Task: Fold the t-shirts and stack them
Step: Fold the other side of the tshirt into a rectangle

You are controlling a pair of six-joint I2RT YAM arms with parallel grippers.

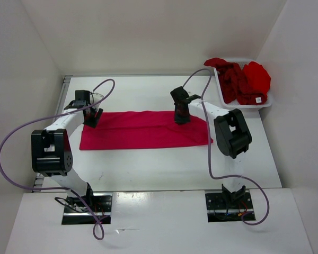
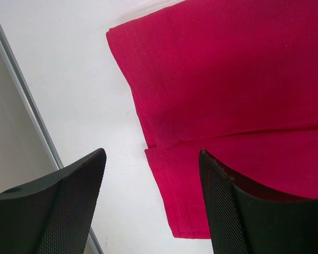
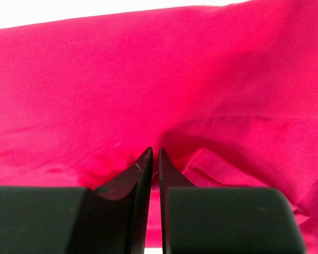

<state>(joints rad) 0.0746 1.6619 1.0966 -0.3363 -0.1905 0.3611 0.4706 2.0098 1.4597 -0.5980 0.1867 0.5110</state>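
Note:
A pinkish-crimson t-shirt [image 1: 143, 129] lies folded into a long flat strip across the table. My left gripper [image 1: 91, 117] hangs open over its left end. In the left wrist view the hemmed corner [image 2: 169, 174] sits between the spread fingers, and the right finger [image 2: 222, 211] covers some cloth. My right gripper [image 1: 182, 117] is at the strip's far edge, right of centre. Its jaws [image 3: 154, 151] are pinched together on a raised fold of the t-shirt [image 3: 148, 79]. A dark maroon t-shirt [image 1: 233, 82] and a bright red one [image 1: 257, 76] lie bunched in the basket.
The white mesh basket [image 1: 221, 95] stands at the back right corner against the wall. A metal rail [image 2: 26, 106] runs along the table's left edge, close to the left gripper. White walls enclose the table on three sides.

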